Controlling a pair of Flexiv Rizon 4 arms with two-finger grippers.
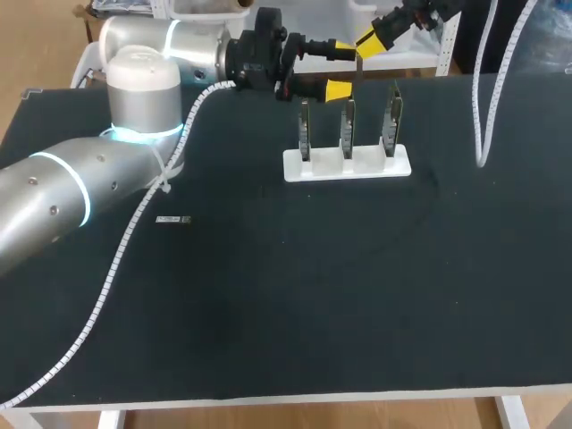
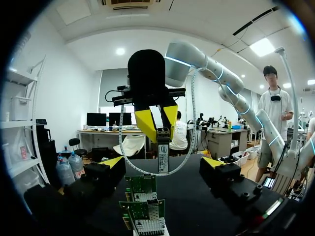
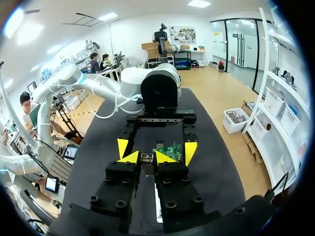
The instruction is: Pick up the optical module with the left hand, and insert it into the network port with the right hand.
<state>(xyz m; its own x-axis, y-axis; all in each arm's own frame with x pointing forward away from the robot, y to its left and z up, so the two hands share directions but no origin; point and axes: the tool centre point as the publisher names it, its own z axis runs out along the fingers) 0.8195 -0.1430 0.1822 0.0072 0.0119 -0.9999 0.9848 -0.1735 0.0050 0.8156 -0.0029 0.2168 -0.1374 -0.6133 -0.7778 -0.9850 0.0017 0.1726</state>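
Observation:
The optical module point(image 2: 162, 153), a slim metal stick, hangs upright from my right gripper point(image 2: 158, 120), whose yellow fingers are shut on its top end. My left gripper point(image 2: 162, 163) stands open, its fingertips point(image 2: 114, 162) wide apart on either side of the module and not touching it. In the head view both grippers meet at the table's far edge: the left gripper point(image 1: 341, 67) and the right gripper point(image 1: 371, 40), with the module point(image 1: 357, 64) between them. Just below, three network cards point(image 1: 347, 125) stand upright in a white holder point(image 1: 347, 164). My right gripper point(image 3: 147, 158) shows shut in its own view.
A small label strip point(image 1: 172, 219) lies on the black table point(image 1: 295, 304) near my left arm. A white cable chain point(image 1: 116, 259) runs along that arm, and another point(image 1: 487, 116) hangs down over the far right.

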